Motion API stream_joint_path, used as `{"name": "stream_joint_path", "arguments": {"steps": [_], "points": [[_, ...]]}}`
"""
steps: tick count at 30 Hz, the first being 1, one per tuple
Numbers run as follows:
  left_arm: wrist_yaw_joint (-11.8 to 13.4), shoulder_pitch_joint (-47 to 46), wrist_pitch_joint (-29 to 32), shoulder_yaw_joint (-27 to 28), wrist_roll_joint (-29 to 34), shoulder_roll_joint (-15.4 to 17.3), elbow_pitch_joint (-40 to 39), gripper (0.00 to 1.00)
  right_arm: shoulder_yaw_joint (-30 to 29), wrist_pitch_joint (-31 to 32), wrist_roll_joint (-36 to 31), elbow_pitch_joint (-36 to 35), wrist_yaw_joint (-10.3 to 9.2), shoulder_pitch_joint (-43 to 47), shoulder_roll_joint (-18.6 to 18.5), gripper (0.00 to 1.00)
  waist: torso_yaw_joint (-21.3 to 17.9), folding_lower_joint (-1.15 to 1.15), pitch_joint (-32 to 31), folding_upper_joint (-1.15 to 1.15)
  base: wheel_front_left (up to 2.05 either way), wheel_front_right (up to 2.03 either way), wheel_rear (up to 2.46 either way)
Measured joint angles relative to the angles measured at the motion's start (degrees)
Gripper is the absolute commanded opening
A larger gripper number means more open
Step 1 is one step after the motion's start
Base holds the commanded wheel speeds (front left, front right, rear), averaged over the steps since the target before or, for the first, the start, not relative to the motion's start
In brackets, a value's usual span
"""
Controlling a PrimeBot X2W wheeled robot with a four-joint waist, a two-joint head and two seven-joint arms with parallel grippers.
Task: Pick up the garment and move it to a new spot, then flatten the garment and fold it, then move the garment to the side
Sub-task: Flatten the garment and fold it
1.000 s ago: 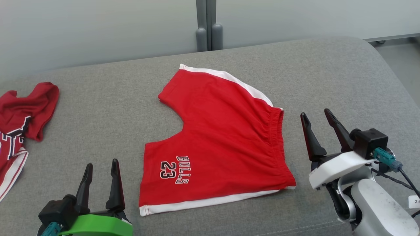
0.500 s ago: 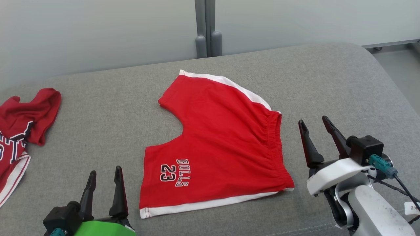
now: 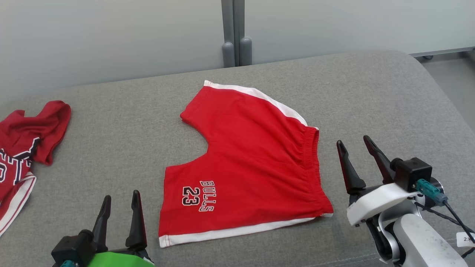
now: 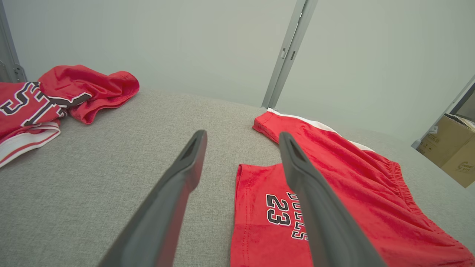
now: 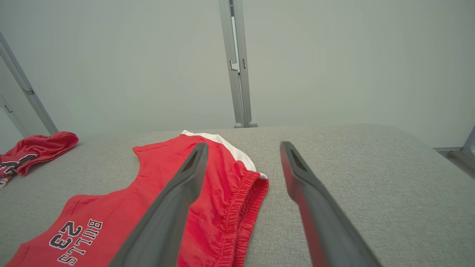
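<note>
Shorts [image 3: 252,163], flat on grey cushion [image 3: 371,92]; crumpled jersey [image 3: 44,126] well apart, left. Left gripper [image 3: 122,194], right gripper [image 3: 352,139] spread, empty, alongside.

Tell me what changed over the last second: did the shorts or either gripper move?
Both grippers moved slightly and the head camera shifted, sliding the whole picture down. The red shorts lie flat on the grey cushion as before; the left gripper and right gripper stay open and empty either side; the crumpled jersey is unmoved.
</note>
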Motion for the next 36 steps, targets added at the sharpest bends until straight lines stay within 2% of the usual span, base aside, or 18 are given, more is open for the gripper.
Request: {"name": "stream_joint_path", "arguments": {"steps": [11,15,20,27,30,36], "points": [[0.0,1.0,0.0,-0.2,0.1,0.0,-0.2,1.00,-0.3,0.0,-0.6,0.0,0.20,1.0,0.3,1.00,0.0,0.00,0.4,0.00,0.00,0.00,0.00],[-0.1,1.1,-0.1,-1.0,0.0,0.0,0.7,1.00,0.4,0.0,-1.1,0.9,1.31,1.0,0.1,1.00,0.0,0.00,0.7,0.00,0.00,0.00,0.00],[-1.2,2.2,1.3,-3.9,0.1,-0.1,4.1,1.00,4.3,0.4,-3.0,3.7,4.31,1.3,-1.8,1.00,-0.1,0.00,1.5,0.00,0.00,0.00,0.00],[-3.4,2.3,5.3,-6.5,0.1,0.3,8.9,1.00,10.1,3.1,-5.3,6.9,9.89,2.2,-4.7,1.00,-0.3,0.00,3.8,0.00,0.00,0.00,0.00],[-3.6,2.3,5.9,-6.6,0.0,0.4,10.0,1.00,10.8,3.4,-6.0,7.6,11.13,2.2,-5.5,1.00,-0.5,0.00,4.6,0.00,0.00,0.00,0.00],[-3.9,1.1,6.8,-6.2,0.0,0.9,13.2,1.00,11.7,3.7,-6.0,8.7,11.93,2.0,-5.9,1.00,-1.1,0.00,5.8,0.00,0.00,0.00,0.00]]}}
